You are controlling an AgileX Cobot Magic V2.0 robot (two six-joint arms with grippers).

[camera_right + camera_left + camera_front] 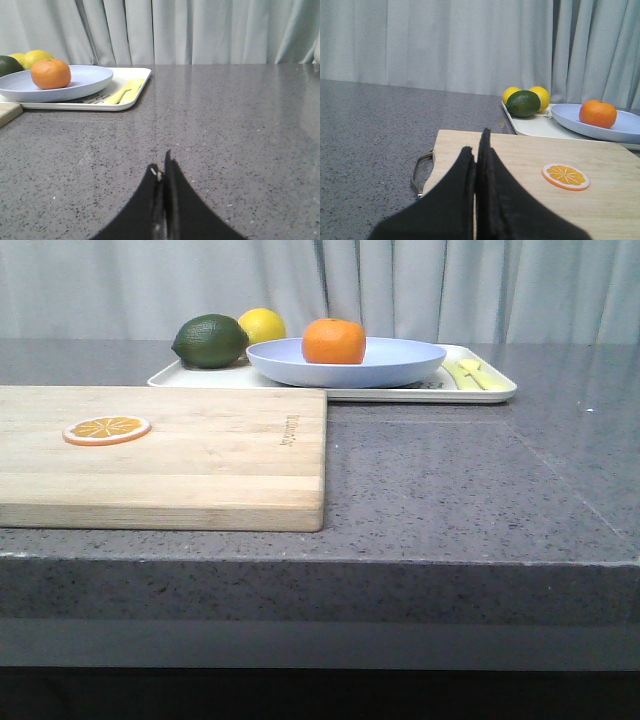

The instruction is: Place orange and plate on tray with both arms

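Observation:
The orange sits in the pale lavender-blue plate, and the plate rests on the white tray at the back of the table. They also show in the left wrist view: orange, plate, tray. The right wrist view shows the orange, the plate and the tray too. My left gripper is shut and empty over the wooden cutting board. My right gripper is shut and empty over bare counter, well short of the tray. Neither gripper shows in the front view.
A dark green avocado and a yellow lemon sit on the tray's left end. A thin orange slice lies on the cutting board at front left. The grey counter edge runs along the front.

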